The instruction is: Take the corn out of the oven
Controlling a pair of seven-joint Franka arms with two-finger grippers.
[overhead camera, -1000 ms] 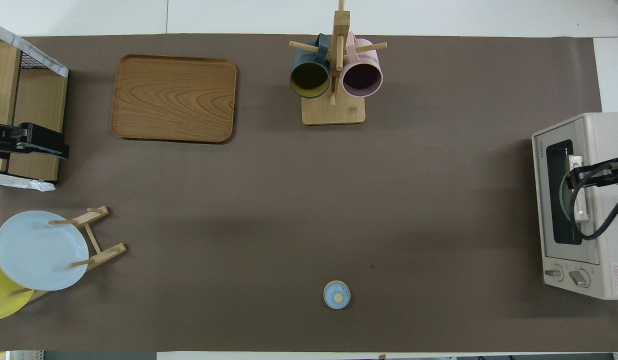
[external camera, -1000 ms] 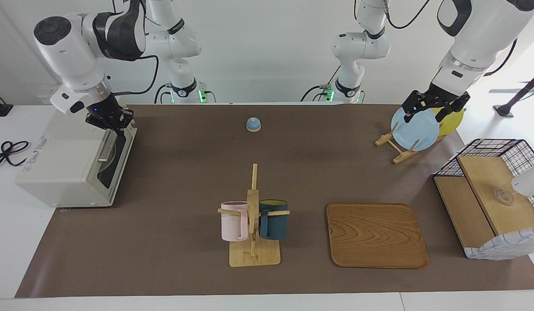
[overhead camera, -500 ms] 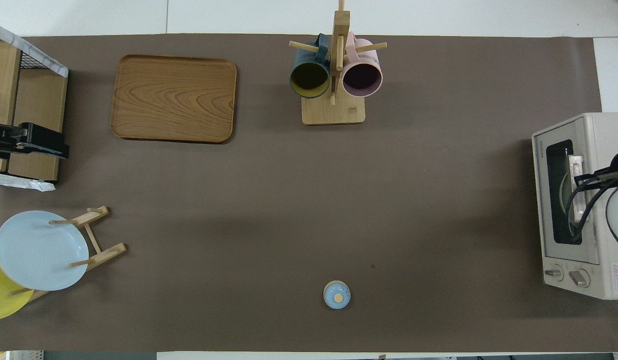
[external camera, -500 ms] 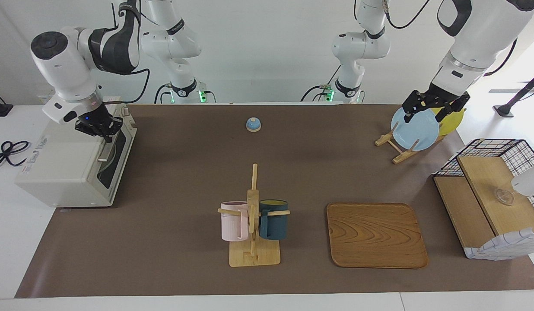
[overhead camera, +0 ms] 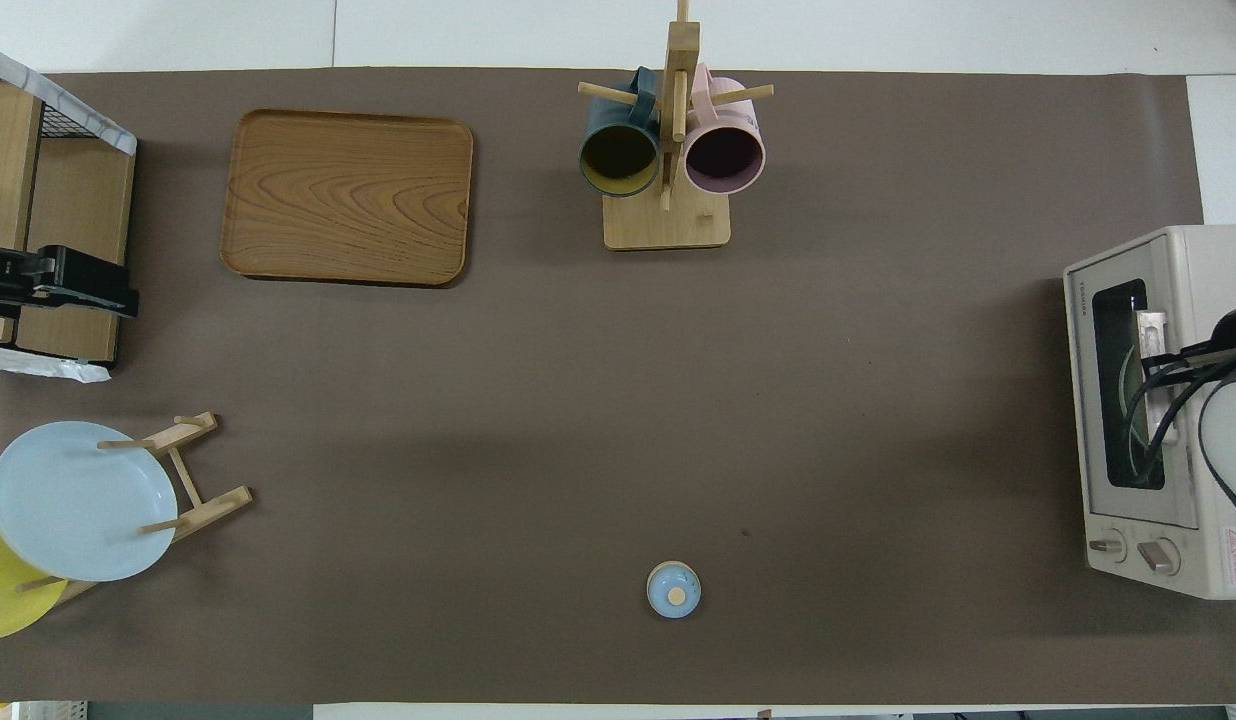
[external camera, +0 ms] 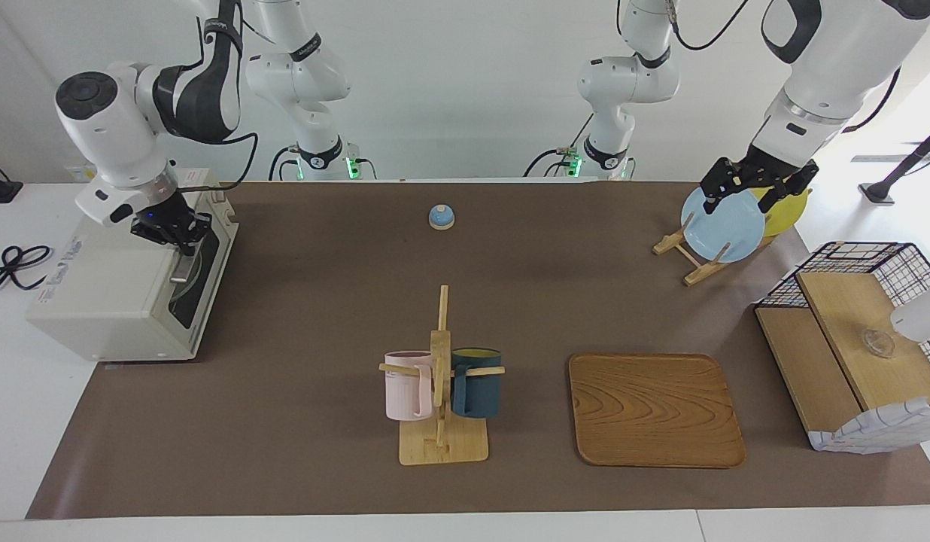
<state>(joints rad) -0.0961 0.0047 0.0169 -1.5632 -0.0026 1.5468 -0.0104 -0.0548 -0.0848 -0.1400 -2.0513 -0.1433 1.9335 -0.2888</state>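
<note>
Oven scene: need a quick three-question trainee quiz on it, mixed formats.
1. True or false: the oven door is open.
2. The right gripper is: A) at the oven's handle, B) over the wooden tray, C) over the bell.
3. Fill in: the left gripper waits, wide ___.

Key:
1. False; the door is closed, and no corn is visible.
2. A.
3. Open.

wall (external camera: 450, 83): white | table (external camera: 13, 421): white (brown mat (external camera: 322, 301) on top)
</note>
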